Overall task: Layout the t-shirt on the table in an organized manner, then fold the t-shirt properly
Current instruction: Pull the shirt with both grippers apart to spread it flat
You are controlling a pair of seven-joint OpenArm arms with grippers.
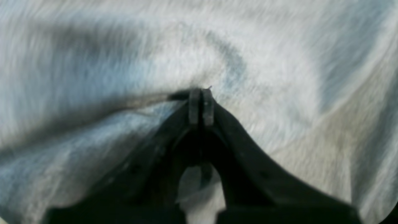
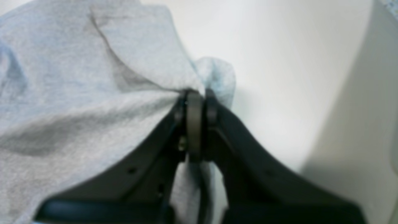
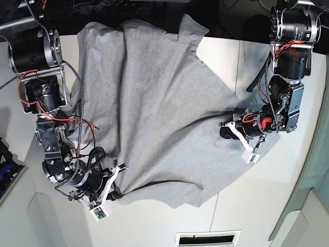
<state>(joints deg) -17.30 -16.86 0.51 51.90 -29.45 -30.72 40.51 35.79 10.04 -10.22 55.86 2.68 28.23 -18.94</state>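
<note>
White table (image 3: 267, 200) under t-shirt (image 3: 154, 113); both hands pinch its edges

A: How do the pictures look?

B: The left wrist view is badly smeared. The t-shirt (image 1: 124, 62) fills it as streaky grey with soft dark bands along its folds, and only the left claw (image 1: 201, 102) has a readable edge. The bottom corners are rounded off dark.

A: And the right wrist view?

B: Brighter but soft. The tabletop (image 2: 279, 62) is nearly washed out white, with a grey shadow along its right edge. The right claw (image 2: 199, 102) is mildly out of focus.

A: The base view?

B: Sharpest and evenly lit from above, with faint shadows under the cloth and dark top corners.
</note>
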